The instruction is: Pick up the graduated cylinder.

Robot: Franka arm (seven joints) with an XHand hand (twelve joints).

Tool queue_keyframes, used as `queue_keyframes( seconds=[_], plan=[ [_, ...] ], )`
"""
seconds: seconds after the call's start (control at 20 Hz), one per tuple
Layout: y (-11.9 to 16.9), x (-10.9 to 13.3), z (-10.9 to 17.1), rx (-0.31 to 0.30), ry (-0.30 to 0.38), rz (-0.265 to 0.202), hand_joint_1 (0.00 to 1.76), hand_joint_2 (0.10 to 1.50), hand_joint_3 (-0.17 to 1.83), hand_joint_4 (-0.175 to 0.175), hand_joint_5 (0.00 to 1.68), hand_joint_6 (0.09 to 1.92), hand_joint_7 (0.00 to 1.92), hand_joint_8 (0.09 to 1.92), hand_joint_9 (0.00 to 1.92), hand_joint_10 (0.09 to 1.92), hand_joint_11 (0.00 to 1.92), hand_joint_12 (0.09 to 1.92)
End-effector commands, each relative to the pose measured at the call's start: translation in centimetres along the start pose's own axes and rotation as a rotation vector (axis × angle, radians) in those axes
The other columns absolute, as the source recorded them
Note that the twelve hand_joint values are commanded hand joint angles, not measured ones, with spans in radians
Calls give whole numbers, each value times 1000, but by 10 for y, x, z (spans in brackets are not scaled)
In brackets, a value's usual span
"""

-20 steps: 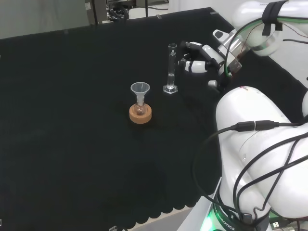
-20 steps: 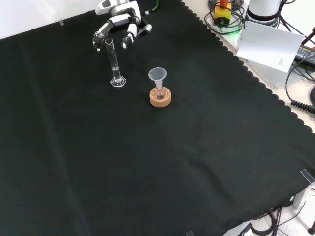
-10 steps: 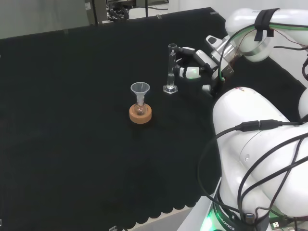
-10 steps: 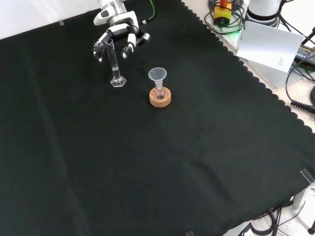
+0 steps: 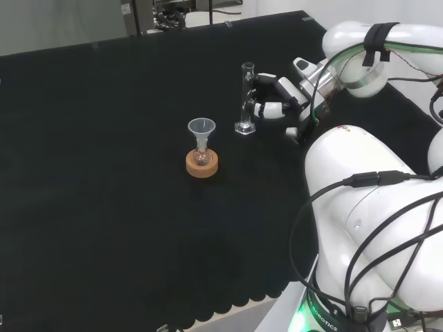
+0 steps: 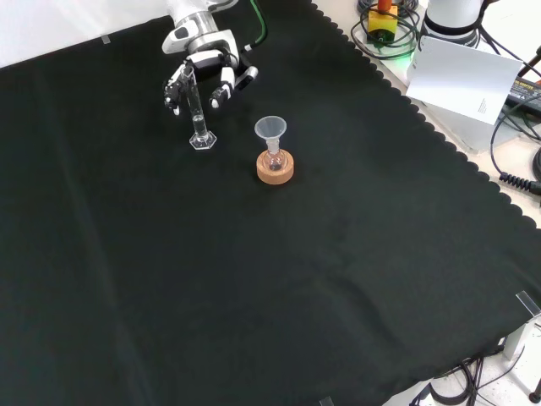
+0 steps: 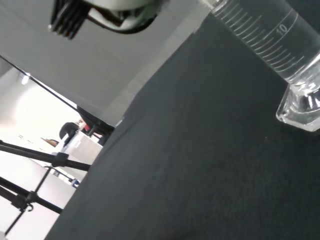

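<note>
1. The graduated cylinder [image 5: 246,97] stands upright on its hexagonal foot on the black counter [image 6: 279,279]. Nothing suggests it has left the cloth: in the wrist view its foot [image 7: 300,107] sits flat on the fabric.

2. The hand [image 5: 277,100] is at the cylinder's upper half. In the front view its fingers [image 6: 221,87] are spread and lightly bent, with the tube standing in the gap between them, some fingers to one side and the thumb side to the other.

3. From the head view the fingertips reach up to the tube's side. Whether any of them actually touches the glass I cannot tell; they do not look curled around it.

4. Done so far, as I judge it: the approach. The hand is at grasping height and the cylinder sits between the fingers.

5. Left to do: bring the fingers together on the tube, then lift it clear of the counter. Neither step shows as accomplished.

6. Beyond the fingers, past the cylinder, a small flask with a funnel [image 5: 201,127] in its neck rests on a cork ring [image 5: 201,164]. It stands well apart from the hand and should not be in the way of a straight lift.
</note>
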State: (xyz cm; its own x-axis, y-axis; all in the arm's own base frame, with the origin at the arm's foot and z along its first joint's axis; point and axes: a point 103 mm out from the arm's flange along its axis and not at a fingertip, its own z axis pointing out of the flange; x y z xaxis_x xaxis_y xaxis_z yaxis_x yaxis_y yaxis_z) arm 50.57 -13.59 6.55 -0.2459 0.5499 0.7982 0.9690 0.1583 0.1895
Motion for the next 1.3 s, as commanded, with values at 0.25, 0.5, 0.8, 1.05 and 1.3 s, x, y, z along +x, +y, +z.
queue_keyframes(
  seconds=[0.25,0.5,0.8,1.05,1.3],
  plan=[
    [5,-2,8,-15,66,-34,1011,640,637,9,636,87,579,526,816,432,567,1199],
    [8,-3,11,-24,80,-36,1032,624,649,6,634,87,576,522,834,410,598,1175],
    [10,-3,12,-38,94,-48,1065,633,654,-3,676,103,596,532,896,373,675,1130],
    [11,0,17,-42,118,-59,1094,655,652,-2,730,164,641,532,953,327,732,1087],
    [12,2,19,-43,125,-66,1112,675,653,-4,733,262,666,523,1016,267,795,1044]
  ],
)
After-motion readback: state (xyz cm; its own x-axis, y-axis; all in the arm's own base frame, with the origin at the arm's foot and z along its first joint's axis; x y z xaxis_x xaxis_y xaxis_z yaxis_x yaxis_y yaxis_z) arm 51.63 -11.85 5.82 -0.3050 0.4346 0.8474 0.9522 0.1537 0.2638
